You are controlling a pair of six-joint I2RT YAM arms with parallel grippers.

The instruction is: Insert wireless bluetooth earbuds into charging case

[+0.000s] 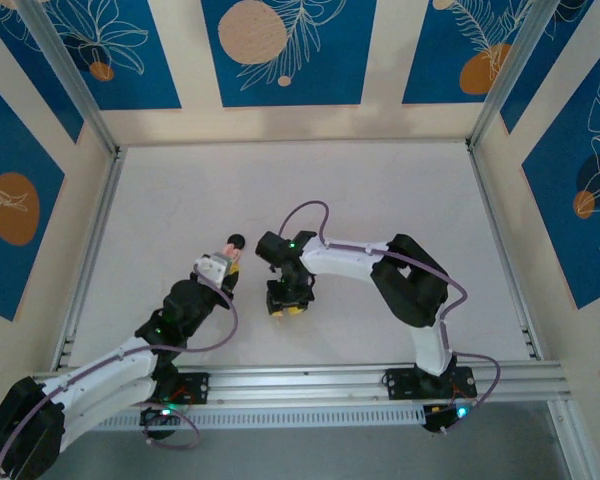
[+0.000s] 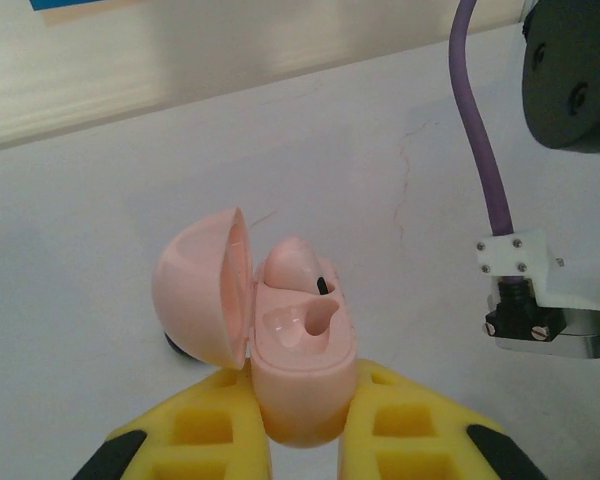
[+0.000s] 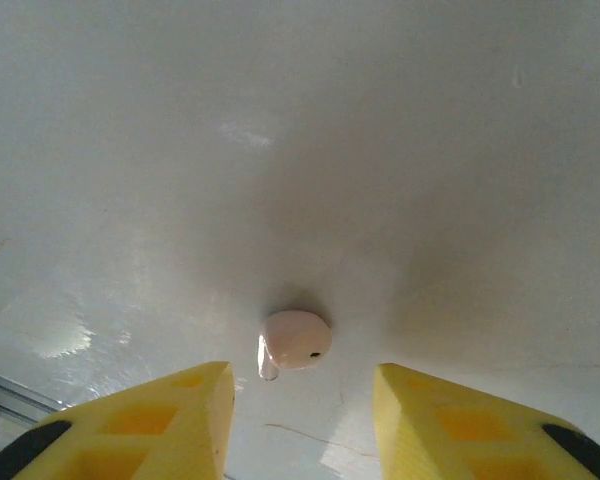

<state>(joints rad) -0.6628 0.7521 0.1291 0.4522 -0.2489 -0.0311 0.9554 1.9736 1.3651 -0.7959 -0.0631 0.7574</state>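
My right pincer (image 3: 300, 425) hangs with jaws apart over a pale pink earbud (image 3: 295, 341). The bud lies on the table (image 3: 380, 150) between and just ahead of my fingertips, touching neither. I should close centred and gently, lest it squirt away. My left pincer (image 2: 305, 440) clamps the open pink charging case (image 2: 302, 385). Its wrist camera reveals one seated bud (image 2: 292, 262) and one vacant socket (image 2: 302, 325); overhead, that case is a mere pink fleck.

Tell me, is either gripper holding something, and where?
The left gripper clamps the open pink case by its base. The right gripper holds nothing; a pink earbud lies between its fingers.
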